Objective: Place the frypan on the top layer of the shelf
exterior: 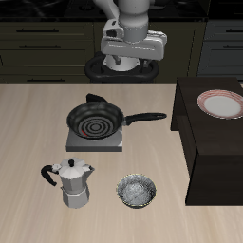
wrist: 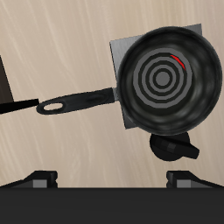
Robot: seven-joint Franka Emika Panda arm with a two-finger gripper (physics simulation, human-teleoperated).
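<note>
The frypan [exterior: 95,120] is round and black. It sits on a grey square burner plate [exterior: 116,144] near the table's middle, and its long handle [exterior: 147,118] points toward the shelf [exterior: 214,157]. The shelf is a big dark brown block at the table's side with a flat top. My gripper [exterior: 130,65] hangs high above the table's back edge, behind the pan and apart from it. In the wrist view the frypan [wrist: 166,79] and its handle [wrist: 74,102] lie below my gripper [wrist: 114,184]. The fingertips [wrist: 39,179] stand wide apart with nothing between them.
A pink-rimmed plate [exterior: 223,104] lies on the shelf's top. A silver moka pot [exterior: 72,183] and a small silver bowl [exterior: 136,190] stand near the table's front edge. A black knob [wrist: 171,147] sits at the burner plate's back. Dark drawer cabinets [exterior: 47,38] run behind the table.
</note>
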